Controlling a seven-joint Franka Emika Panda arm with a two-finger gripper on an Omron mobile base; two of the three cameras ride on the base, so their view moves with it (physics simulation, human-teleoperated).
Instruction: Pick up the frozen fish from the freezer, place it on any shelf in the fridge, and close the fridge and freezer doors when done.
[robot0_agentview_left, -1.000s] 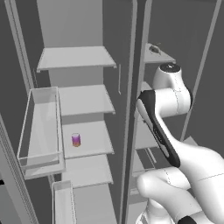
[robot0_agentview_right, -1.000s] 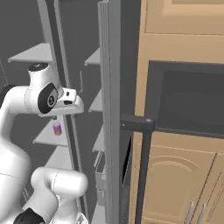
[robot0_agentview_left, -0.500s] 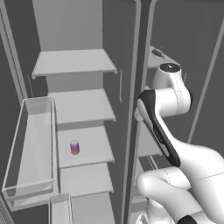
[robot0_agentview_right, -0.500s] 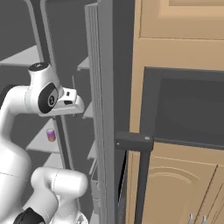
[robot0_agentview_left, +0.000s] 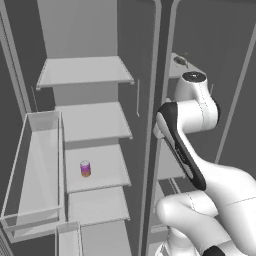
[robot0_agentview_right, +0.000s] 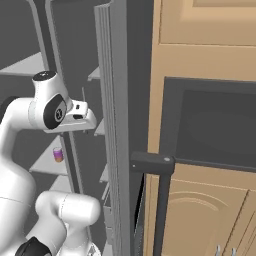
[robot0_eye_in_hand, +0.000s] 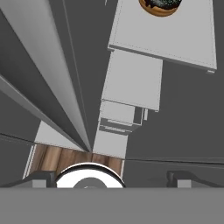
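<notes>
hovering with the gripper spread wide and empty, tips well apart, nothing between them. reaching into the freezer, the narrower compartment, beside the fridge, and looking along its stack of short pale shelves. cannot place the frozen fish for certain: no flat, long, dark grey shape on the shelf faces seen from the hand. seeing instead a round item with a brown rim and dark speckled top on a shelf at the far edge of the hand view, probably not the fish. noting a small dark thing on the upper freezer shelf, just above the arm's top joint, too small to name. judging its direction and long axis unsettled, so likely needing another look before lining up the tips.
</notes>
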